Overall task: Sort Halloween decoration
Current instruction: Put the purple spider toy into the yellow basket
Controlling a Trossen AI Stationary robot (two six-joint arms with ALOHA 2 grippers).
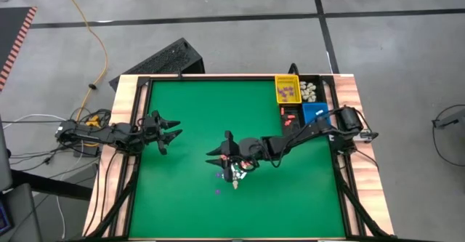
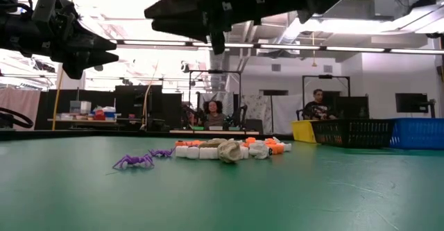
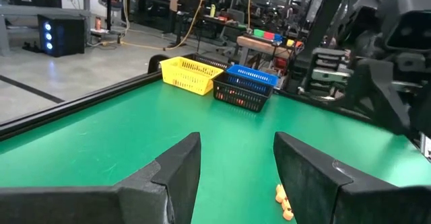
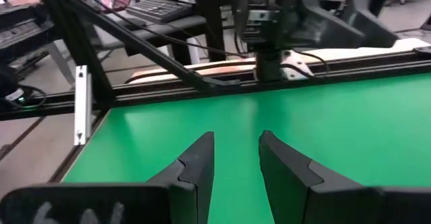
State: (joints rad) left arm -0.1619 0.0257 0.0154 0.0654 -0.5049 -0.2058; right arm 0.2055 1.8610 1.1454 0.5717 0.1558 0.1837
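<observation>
Low view – tiny knobbly trinkets [image 2: 229,150] heaped on smooth green table [image 2: 312,189]; both hands [image 1: 220,152] [image 1: 173,128] apart – empty

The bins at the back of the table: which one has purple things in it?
The yellow bin. It holds small purple pieces, while the black bin beside it holds cream-white ones. The blue bin sits nearer the right arm, and its contents can't be made out.
</observation>
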